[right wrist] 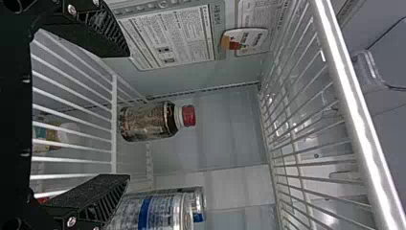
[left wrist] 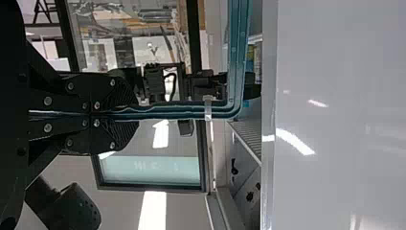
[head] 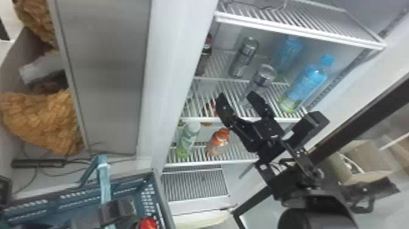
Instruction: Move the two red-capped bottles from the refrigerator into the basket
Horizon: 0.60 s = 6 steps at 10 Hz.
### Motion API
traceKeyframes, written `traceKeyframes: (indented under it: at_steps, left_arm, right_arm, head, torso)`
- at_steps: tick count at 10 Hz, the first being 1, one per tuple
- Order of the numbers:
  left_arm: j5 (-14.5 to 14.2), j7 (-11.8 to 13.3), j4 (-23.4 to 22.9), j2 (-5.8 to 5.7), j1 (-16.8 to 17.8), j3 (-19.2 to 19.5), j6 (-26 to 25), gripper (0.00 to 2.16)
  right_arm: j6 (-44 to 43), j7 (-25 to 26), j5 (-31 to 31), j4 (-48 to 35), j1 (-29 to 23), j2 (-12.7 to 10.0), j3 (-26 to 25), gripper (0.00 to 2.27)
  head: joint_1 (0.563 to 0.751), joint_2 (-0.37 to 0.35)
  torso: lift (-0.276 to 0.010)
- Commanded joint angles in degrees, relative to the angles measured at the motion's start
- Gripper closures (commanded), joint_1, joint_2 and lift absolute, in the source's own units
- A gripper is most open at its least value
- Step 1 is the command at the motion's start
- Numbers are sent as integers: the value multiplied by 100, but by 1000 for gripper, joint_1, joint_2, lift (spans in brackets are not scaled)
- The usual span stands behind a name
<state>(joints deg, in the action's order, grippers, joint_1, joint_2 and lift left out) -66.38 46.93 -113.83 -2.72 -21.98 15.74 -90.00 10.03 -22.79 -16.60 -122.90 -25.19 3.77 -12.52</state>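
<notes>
We're at pickup of the second bottle (right wrist: 146, 122): left gripper (left wrist: 135, 114) clenching basket handle (left wrist: 234, 57); right gripper (head: 237, 96), spread, must reach in.

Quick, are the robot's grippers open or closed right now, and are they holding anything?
Left gripper: closed, holding the blue basket handle.
Right gripper: open, holding nothing.

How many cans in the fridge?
2. Both stand on the shelf with the red-capped bottle: one can farther back, the other can nearer the front, by the right end effector. More may be hidden.
</notes>
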Motion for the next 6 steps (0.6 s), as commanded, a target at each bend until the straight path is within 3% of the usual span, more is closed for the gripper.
traceKeyframes:
  at_steps: [1, 6]
  left_arm:
    - [0, 0, 0, -9, -9, 3, -3, 1204]
    - [-11, -9, 0, -35, 5, -43, -3, 1204]
  right_arm:
    - [-33, 56, 15, 175, 171, 27, 144, 110]
    - [-47, 530, 60, 611, 747, 150, 635, 104]
  head:
    - [695, -346]
    - [695, -297]
  torso:
    - [0]
    - [0]
